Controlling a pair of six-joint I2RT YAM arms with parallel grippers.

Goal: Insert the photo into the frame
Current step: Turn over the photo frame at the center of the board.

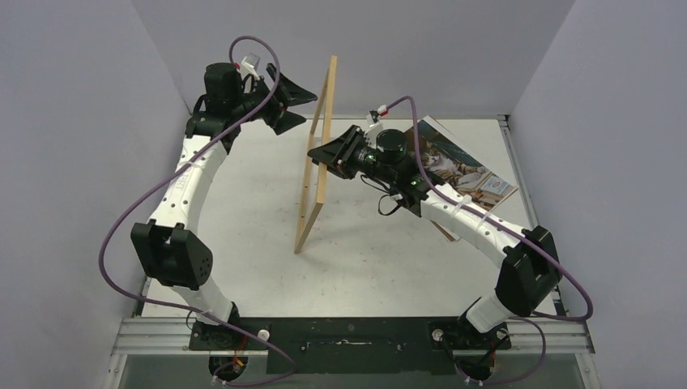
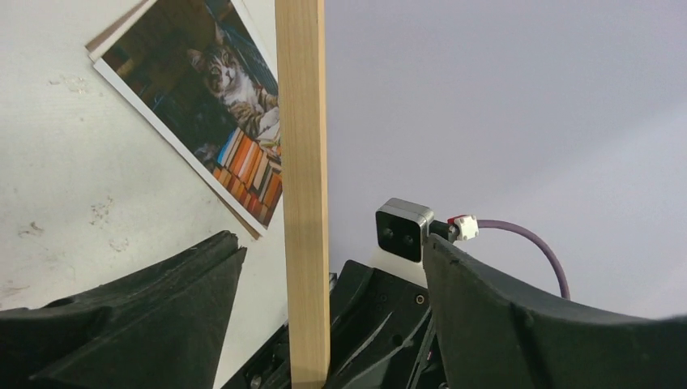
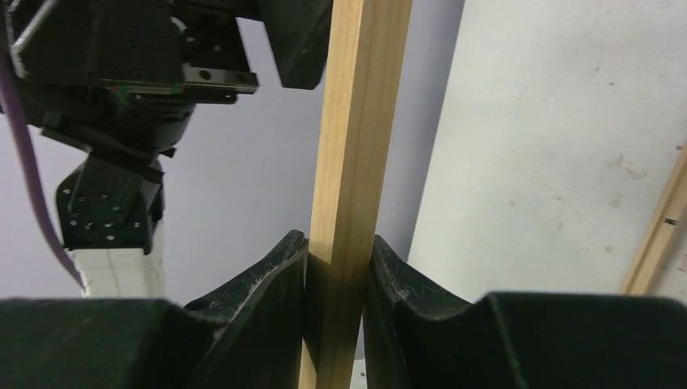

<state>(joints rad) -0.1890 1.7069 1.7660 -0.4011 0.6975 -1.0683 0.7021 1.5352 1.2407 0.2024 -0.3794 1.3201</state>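
Observation:
The light-wood frame (image 1: 330,89) stands upright on its edge in the middle of the table. My right gripper (image 1: 317,156) is shut on one of its rails; in the right wrist view both pads press the wood (image 3: 356,162) at the gripper (image 3: 339,267). My left gripper (image 1: 301,105) is open at the frame's far upper end. In the left wrist view its jaws (image 2: 332,243) stand wide on either side of the rail (image 2: 304,203) without touching it. The cat photo (image 1: 462,162) lies flat at the back right of the table, and also shows in the left wrist view (image 2: 219,89).
A brown board edge (image 1: 445,231) pokes out from under the photo and my right arm. Grey walls close in the table on three sides. The table's near edge is a metal rail (image 1: 348,332) carrying both arm bases.

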